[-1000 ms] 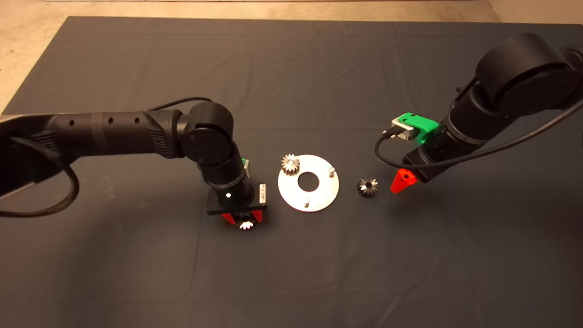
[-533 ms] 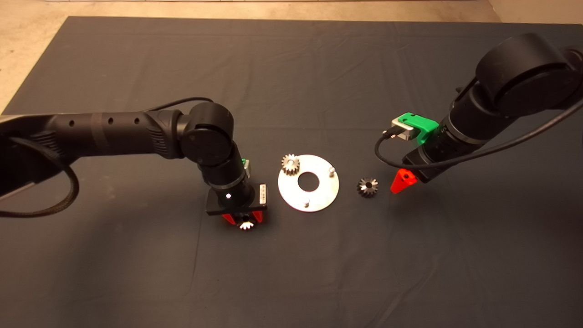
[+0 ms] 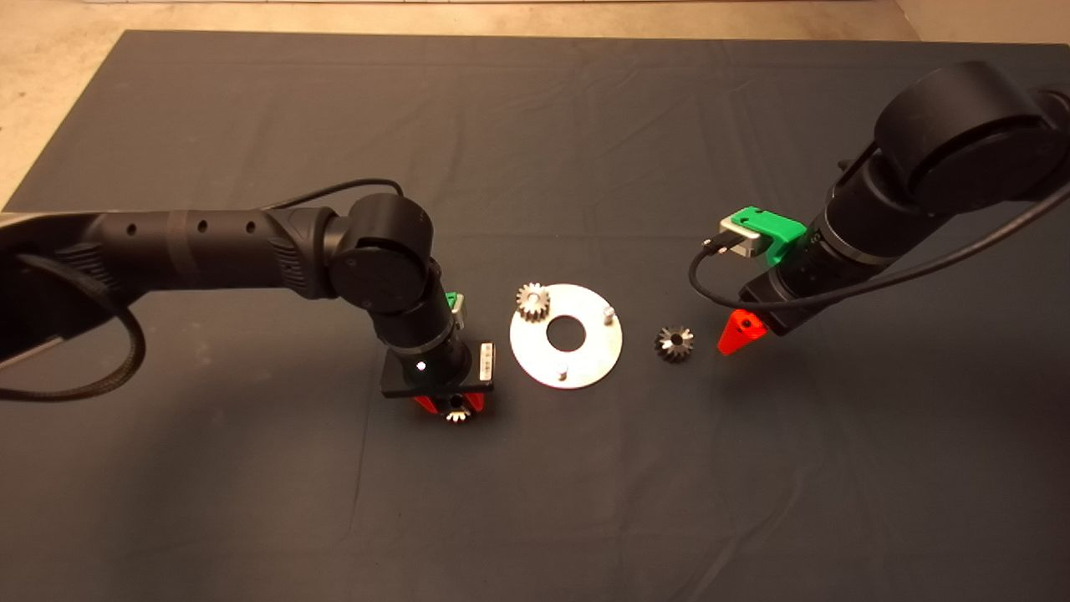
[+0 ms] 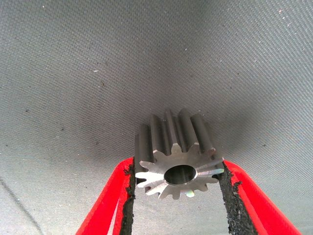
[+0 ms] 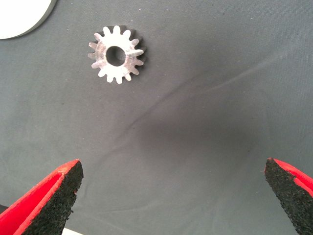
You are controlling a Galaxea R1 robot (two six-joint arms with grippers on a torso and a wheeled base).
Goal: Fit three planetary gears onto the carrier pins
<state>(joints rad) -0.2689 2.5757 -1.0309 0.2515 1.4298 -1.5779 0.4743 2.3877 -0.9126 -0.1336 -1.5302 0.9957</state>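
The shiny carrier disc lies mid-mat with one planetary gear seated on its far-left pin. Two carrier pins stand bare. My left gripper is just left of the disc, shut on a second gear, whose sides both black pads touch. A third gear lies flat on the mat right of the disc. My right gripper hovers beside that gear with its fingers wide open and nothing between them.
The dark mat spreads wide around the disc, with beige floor beyond its far-left edge. A black cable loops from the right wrist. The disc's rim shows in a corner of the right wrist view.
The left arm has shifted slightly toward the near side and the right, its gear still between the fingers and looking less bright. The right arm, the disc and the loose gear have not moved.
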